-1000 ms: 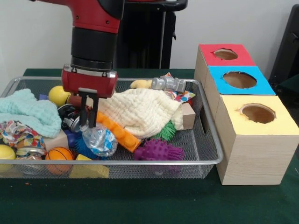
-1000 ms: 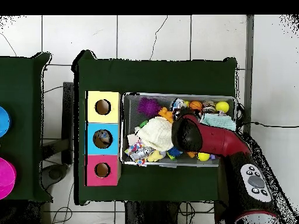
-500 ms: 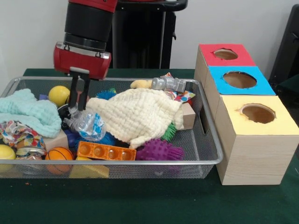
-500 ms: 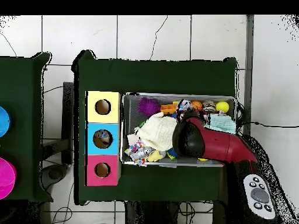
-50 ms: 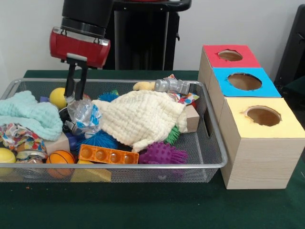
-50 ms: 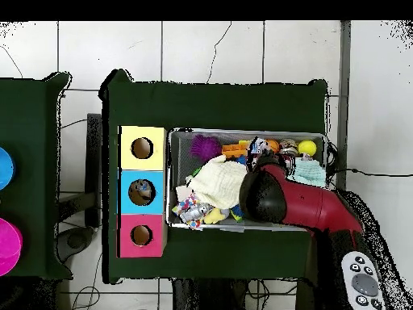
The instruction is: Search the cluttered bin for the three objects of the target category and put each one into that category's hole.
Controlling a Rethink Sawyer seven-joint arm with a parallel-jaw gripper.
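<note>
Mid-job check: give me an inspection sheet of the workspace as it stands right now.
Surface: dark green table, bare in front of the bin.
Job's things: wire mesh bin; box with red hole, blue hole and yellow hole.
Clutter: cream cloth, mint cloth, orange brick, purple spiky ball, small basketball, yellow ball.
Gripper: gripper shut on crumpled clear plastic bottle, lifted above the pile.
Cables: thin wires on the floor in the overhead view.
Surroundings: white tiled floor; pink and blue round things at the overhead's left edge.
</note>
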